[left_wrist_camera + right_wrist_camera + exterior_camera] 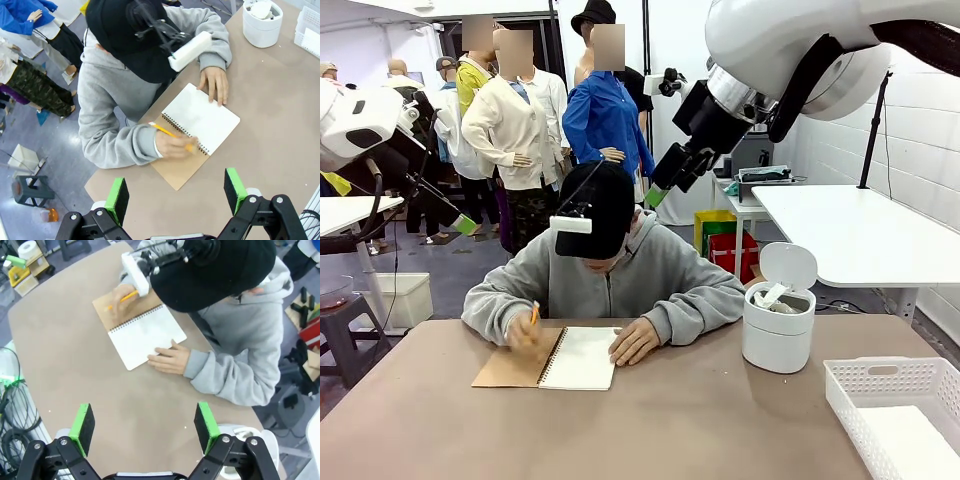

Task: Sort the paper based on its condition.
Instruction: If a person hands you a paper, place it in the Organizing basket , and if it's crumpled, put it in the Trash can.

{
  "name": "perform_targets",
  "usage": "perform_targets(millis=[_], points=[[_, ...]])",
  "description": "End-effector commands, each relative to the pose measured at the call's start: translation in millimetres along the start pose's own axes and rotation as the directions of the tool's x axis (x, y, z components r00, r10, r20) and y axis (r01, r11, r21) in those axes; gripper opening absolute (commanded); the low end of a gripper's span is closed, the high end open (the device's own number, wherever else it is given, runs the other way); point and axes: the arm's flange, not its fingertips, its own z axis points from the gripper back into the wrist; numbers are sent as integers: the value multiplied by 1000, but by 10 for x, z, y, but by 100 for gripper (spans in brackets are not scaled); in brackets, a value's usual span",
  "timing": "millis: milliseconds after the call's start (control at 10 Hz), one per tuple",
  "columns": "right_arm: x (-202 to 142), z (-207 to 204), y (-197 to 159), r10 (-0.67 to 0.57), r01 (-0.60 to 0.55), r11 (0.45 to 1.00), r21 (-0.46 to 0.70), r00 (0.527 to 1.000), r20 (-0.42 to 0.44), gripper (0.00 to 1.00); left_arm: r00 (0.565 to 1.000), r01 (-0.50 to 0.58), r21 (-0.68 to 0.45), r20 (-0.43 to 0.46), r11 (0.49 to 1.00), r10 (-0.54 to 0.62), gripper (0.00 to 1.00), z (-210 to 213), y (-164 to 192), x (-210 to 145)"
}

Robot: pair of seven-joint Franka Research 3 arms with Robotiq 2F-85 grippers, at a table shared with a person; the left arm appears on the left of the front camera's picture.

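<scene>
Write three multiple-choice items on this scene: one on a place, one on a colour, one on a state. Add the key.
1. Where does the white bin stand?
A. on the table, to the robot's right of the notebook
B. on the floor
C. on top of the notebook

2. What colour is the pencil in the person's hand?
A. blue
B. orange
C. black

3. How is the bin's lid?
A. shut
B. tipped up, open
C. lying flat on the table

Key:
1 A, the front view shows it on the tabletop, apart from the notebook.
2 B, the left wrist view shows an orange shaft.
3 B, the lid stands up behind the open top, with paper showing inside.
</scene>
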Motion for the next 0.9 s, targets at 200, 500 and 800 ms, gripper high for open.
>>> perform_targets(millis=[200,500,800], points=[[25,-22,-13,1,-1,1000,-5,1000,-5,100,1000,-2,0,1,1000,2,100,1,11,-6],[25,-22,-13,1,-1,1000,-5,1000,-5,100,1000,-2,0,1,1000,2,100,1,11,-6],[25,-22,-13,1,-1,1000,-5,1000,-5,100,1000,-2,0,1,1000,2,100,1,11,-6]])
